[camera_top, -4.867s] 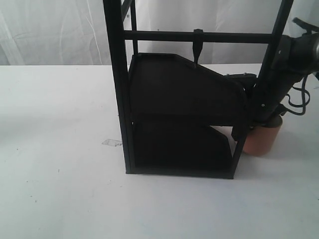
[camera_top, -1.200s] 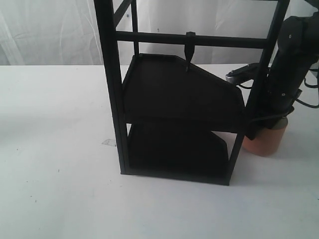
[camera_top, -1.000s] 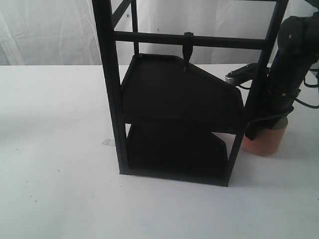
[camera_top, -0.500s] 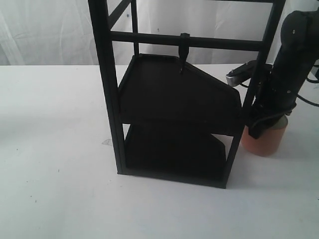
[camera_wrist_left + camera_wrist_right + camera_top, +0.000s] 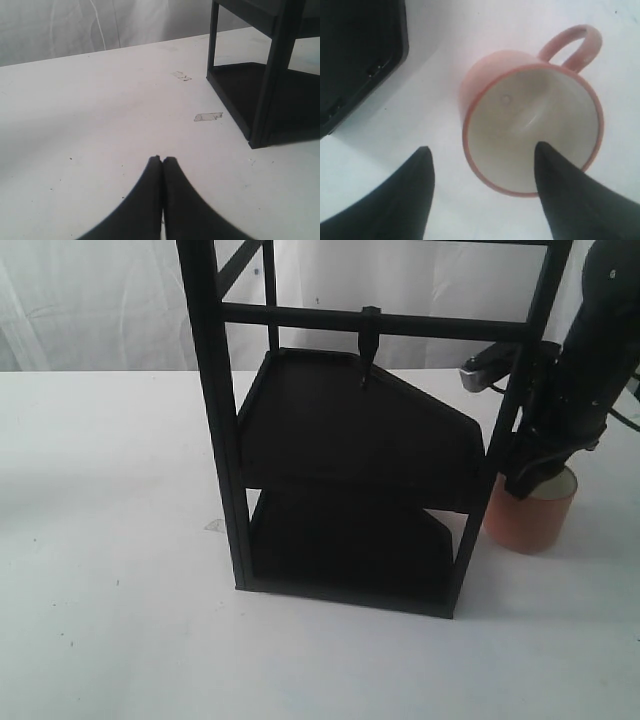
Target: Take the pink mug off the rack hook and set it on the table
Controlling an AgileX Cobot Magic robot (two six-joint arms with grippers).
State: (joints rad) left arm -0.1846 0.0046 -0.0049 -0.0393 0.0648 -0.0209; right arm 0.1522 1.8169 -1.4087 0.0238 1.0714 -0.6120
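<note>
1 mug (image 5: 532, 522) stands upright on the surface (image 5: 120, 590), just beside the rack (image 5: 215, 440) on its right side and well apart from the hook (image 5: 367, 345), which hangs bare from the crossbar. By its look it is ceramic: stiff, fairly light, and likely to chip or crack if knocked against the metal frame. The matte skin should give fair friction. The wall is the sound place to take it, with 1 finger inside the white bowl and 1 outside, or both across the body. The thin handle (image 5: 572, 45) looks the weakest part and a poor hold. The right hand (image 5: 482, 147) hovers over the mouth, about half open and grasping nothing, its 2 fingers (image 5: 405, 200) set either side of the near rim. The left hand (image 5: 161, 161) points sideways, well above the surface near the rack's foot, its fingers pressed together on nothing.

Several things are unclear. In the exterior view the right hand covers part of the mug's mouth, the rack's post (image 5: 500, 440) cuts off its left edge, and the handle does not show at all. In the right wrist view 1 finger overlaps the rim, and I cannot tell whether it touches. The mug's foot is hidden there; only the exterior view shows it on the surface. The left hand lies outside the exterior view.
</note>
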